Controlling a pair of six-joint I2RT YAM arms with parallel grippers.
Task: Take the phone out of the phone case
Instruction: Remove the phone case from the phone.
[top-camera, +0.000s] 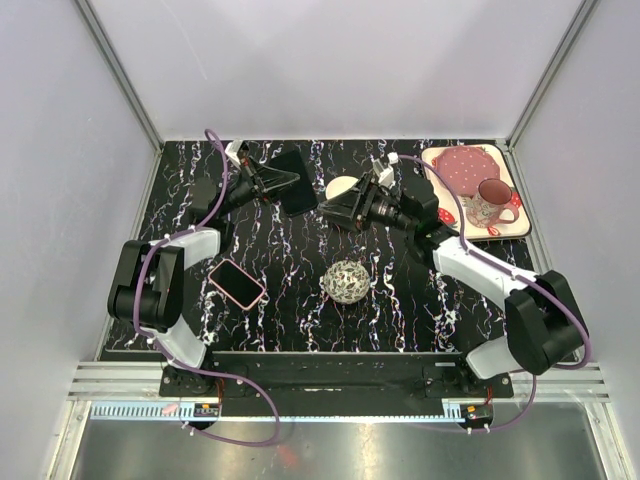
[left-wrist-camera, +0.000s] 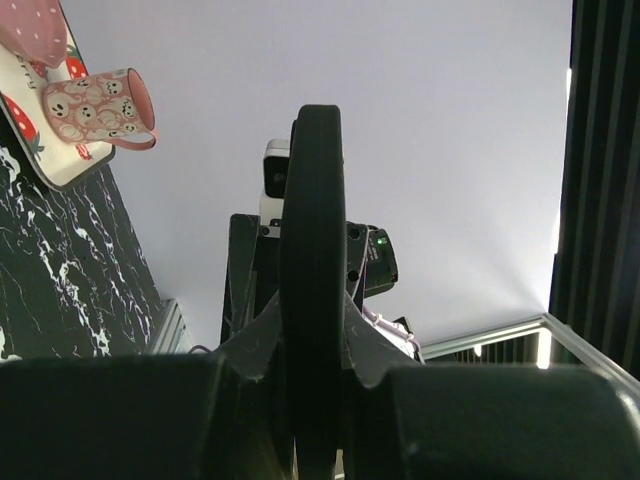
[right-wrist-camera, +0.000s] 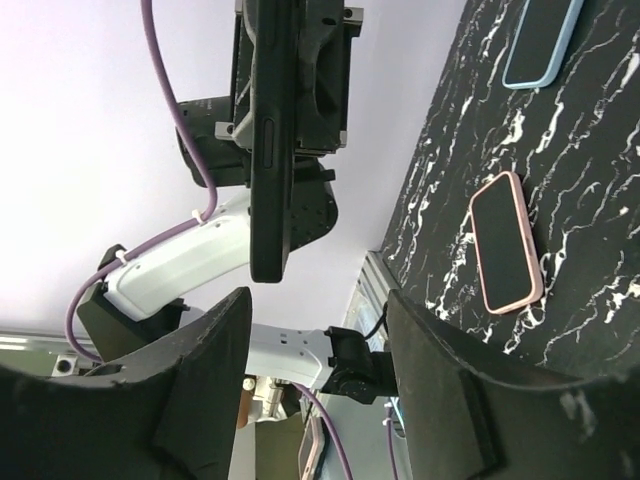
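**Inspector A:** What can we not make out?

**Inspector B:** The black phone (top-camera: 295, 183) reads as one dark slab from above, and we cannot tell whether a case is on it. The left wrist view shows only its thin edge, with the lower end hidden behind the fingers (left-wrist-camera: 255, 345). In the right wrist view, a blue-cased phone (right-wrist-camera: 545, 40) is cut off by the frame.

**Inspector A:** And the phone against the grippers?

**Inspector B:** We find the left gripper (top-camera: 283, 182) clamped on it, holding it roughly level, beyond the patterned ball (top-camera: 347, 281) and to its left. The right gripper (top-camera: 330, 208), straight beyond the ball, stands spread wide. The phone is just off its fingertips, not touching. A pink-cased phone (top-camera: 237, 283) lies flat, left of the ball.
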